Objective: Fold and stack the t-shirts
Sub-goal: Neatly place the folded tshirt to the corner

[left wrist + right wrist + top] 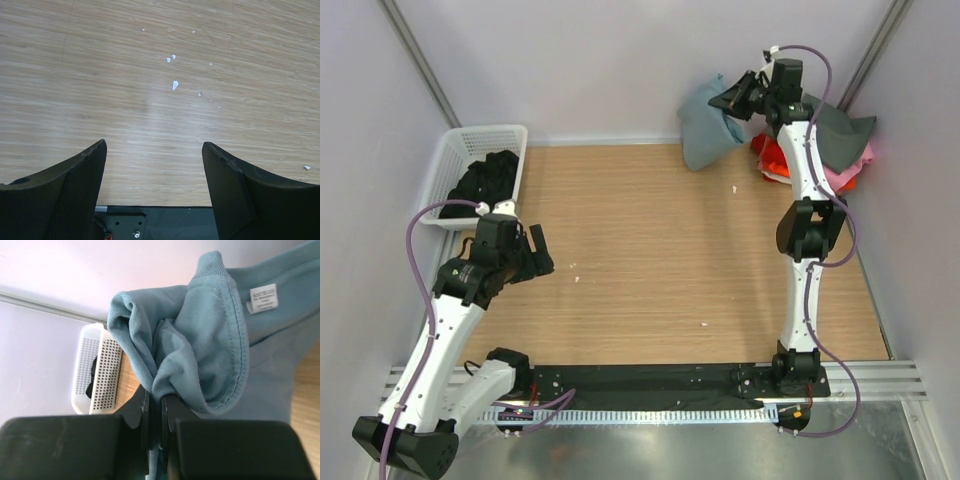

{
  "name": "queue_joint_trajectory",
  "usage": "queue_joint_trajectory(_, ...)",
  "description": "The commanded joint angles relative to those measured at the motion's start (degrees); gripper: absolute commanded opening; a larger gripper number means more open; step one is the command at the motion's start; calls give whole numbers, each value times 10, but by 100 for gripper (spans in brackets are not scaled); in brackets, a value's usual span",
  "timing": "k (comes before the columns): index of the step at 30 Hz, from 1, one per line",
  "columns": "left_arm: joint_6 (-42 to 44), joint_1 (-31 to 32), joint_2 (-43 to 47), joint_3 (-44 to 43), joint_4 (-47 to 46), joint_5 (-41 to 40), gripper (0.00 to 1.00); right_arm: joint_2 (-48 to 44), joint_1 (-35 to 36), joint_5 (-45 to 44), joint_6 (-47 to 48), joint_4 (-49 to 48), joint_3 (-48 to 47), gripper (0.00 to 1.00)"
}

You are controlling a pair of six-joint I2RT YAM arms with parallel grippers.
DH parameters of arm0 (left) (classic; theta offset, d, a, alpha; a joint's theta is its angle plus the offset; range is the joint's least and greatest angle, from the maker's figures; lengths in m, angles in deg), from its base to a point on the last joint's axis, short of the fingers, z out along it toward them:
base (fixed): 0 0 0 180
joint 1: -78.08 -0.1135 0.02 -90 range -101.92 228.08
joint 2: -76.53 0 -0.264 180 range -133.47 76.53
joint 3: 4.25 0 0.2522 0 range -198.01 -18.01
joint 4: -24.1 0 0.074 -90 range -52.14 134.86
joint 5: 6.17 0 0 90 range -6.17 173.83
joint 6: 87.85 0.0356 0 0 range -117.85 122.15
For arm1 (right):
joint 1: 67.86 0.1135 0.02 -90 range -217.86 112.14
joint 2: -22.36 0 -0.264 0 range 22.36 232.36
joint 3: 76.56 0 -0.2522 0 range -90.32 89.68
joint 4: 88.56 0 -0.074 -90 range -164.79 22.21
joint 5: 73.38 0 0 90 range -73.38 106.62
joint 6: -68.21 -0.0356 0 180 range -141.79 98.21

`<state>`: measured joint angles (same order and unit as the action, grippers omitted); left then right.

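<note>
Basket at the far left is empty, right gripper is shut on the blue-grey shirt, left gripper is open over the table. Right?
Not quite. The basket is not empty: a black shirt lies in it, as the top view shows. The rest stands: the right gripper is shut on the blue-grey shirt, and the left gripper is open over the table.

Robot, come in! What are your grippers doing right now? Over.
Right gripper shut on blue-grey t-shirt, far edge. Left gripper open, empty, over table. Other shirts piled beside; nothing blocking.
</note>
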<state>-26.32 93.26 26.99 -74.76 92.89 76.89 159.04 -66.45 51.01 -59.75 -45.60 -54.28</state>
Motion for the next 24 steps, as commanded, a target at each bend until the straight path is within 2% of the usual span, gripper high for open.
queue_joint_trajectory(1, -5, -3, 1, 1, -23, -12, 78, -14, -25, 53, -12, -35, -47, 1)
queue_joint_trajectory(5, -11, -3, 5, 1, -24, -18, 78, -17, -46, 67, -27, -51, -74, 1)
queue_joint_trajectory(12, -13, -3, 4, 2, -24, -23, 78, -22, -98, 100, -98, -151, -91, 1)
queue_joint_trajectory(24, -13, -4, -1, 4, -24, -22, 78, -33, -203, 141, -158, -216, -87, 1)
